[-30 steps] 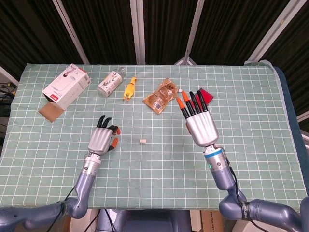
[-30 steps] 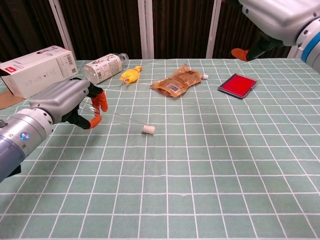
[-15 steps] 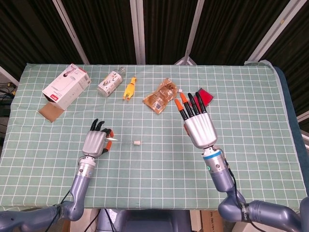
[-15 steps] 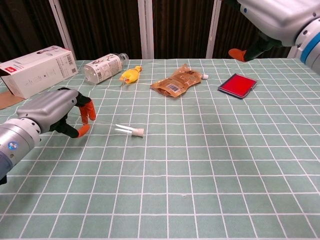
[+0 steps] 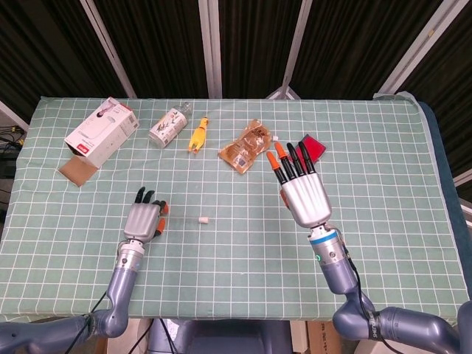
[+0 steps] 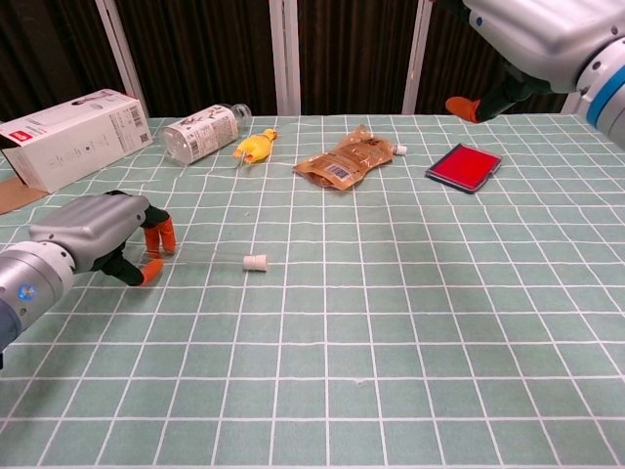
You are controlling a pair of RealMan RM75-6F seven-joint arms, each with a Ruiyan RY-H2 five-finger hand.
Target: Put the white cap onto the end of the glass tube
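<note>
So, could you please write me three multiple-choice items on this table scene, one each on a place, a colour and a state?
1. Where does the white cap lie?
A. On the green cloth, right of the left hand
B. On top of the white box
C. Inside the plastic bottle

2. What colour is the flat square pad at the far right?
A. Blue
B. Red
C. Yellow

3. How is the right hand held?
A. Gripping the snack pouch
B. Pressing on the rubber chicken
C. Raised, fingers apart, holding nothing

Answers: 1 A, the cap sits on the cloth beside the left hand; 2 B, the pad shows red in both views; 3 C, the head view shows the fingers spread above the table.
</note>
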